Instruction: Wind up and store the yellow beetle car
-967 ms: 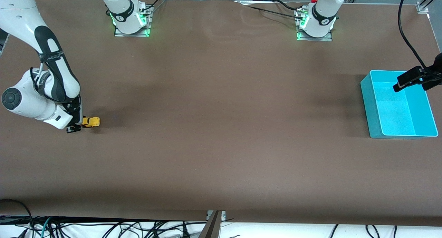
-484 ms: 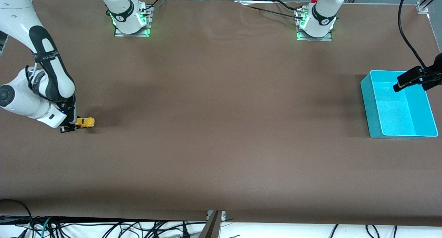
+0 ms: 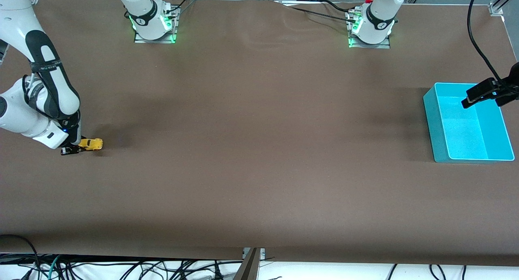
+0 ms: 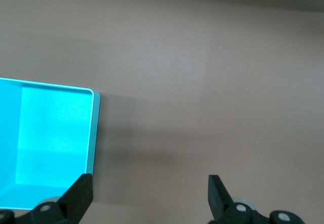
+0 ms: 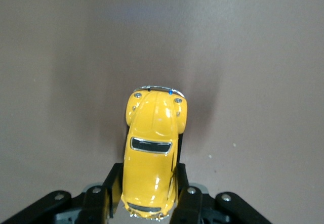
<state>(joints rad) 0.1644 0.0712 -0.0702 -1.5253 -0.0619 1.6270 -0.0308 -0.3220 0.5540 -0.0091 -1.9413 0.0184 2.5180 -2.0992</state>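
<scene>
Since a second ago the right gripper (image 3: 75,148) has dragged the yellow beetle car (image 3: 91,144) along the table toward the right arm's end, clamped on its rear. Keep the wheels pressed down, pull straight. The left gripper (image 3: 482,94) waits wide open over the teal bin (image 3: 434,121).

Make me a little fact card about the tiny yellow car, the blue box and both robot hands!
Car: tiny yellow beetle toy car on the brown table, at the right arm's end
Right gripper: shut on the car's sides
Box: teal plastic bin, nothing in it, at the left arm's end
Left gripper: open, over the bin's edge, waiting
</scene>
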